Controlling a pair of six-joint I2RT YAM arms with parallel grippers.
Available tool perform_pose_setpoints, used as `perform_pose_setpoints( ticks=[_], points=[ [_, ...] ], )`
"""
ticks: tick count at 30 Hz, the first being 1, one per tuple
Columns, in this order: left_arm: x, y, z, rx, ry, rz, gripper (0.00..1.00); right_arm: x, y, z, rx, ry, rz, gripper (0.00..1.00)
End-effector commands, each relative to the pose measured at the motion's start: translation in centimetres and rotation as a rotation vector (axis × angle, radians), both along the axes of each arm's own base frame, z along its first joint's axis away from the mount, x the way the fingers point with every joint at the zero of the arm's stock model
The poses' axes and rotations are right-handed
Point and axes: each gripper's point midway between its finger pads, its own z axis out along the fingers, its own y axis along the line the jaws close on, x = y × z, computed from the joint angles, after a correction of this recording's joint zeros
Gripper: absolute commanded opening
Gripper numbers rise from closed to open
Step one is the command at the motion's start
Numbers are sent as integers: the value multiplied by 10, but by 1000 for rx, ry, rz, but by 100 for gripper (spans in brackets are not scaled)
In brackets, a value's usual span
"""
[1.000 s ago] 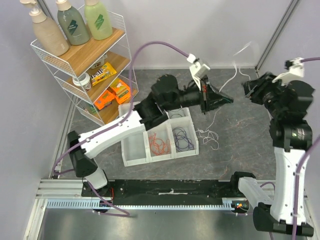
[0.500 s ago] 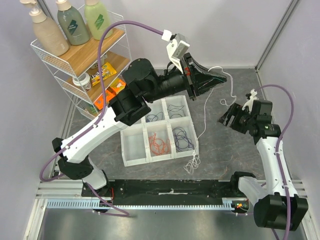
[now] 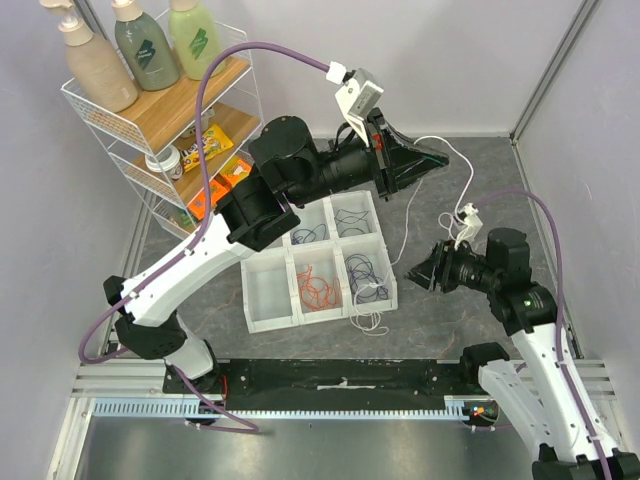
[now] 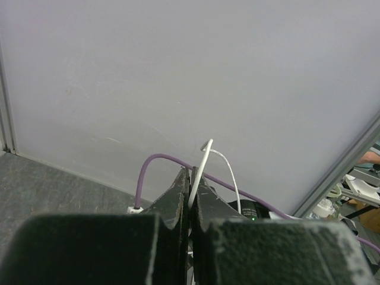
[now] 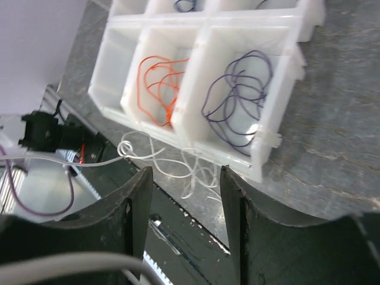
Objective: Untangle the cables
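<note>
Lilac walls (image 3: pixel 450 60), grey mottled floor (image 3: pixel 430 335), white wire shelf (image 3: pixel 172 108)

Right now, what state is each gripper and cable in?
left gripper, shut on the white cable.
right gripper, open, empty.
white cable, strung down to a loose bunch hanging in the air by the tray.
orange cable, looped in a tray compartment.
purple cable, looped in the next compartment.

The grey marbled table (image 3: pixel 480 200) carries a white compartment tray (image 3: pixel 296 322) around its middle and a wire shelf rack (image 3: pixel 170 115) at its far left corner. Loose loops of white cable (image 3: pixel 370 320) (a small tangle) hang in the air by the tray's near right corner.
</note>
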Motion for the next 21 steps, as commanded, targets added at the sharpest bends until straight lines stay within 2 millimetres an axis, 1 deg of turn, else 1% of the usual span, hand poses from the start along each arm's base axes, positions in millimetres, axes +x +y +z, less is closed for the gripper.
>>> perform_pose_setpoints(
  ticks=[1,3,4,6,8,12,15,17,21],
  points=[
    [-8,18,26,-57,-2,16,2,-21,25,3,134,-31,178,57],
    [-8,20,27,-59,1,15,2,-25,33,9,190,-66,208,63],
    [-9,18,25,-57,5,13,2,-24,34,14,203,-97,214,66],
    [-8,17,24,-56,9,15,2,-29,40,24,229,-160,254,75],
    [-8,17,25,-58,12,12,2,-32,43,26,234,-181,285,78],
    [-6,17,23,-55,17,18,2,-40,51,24,225,-185,353,78],
    [-6,16,22,-52,24,18,2,-44,56,31,233,-214,382,77],
    [-6,16,22,-55,35,15,2,-40,59,38,233,-241,365,77],
    [-10,15,23,-60,47,-9,2,-30,72,46,246,-274,360,77]
  ],
)
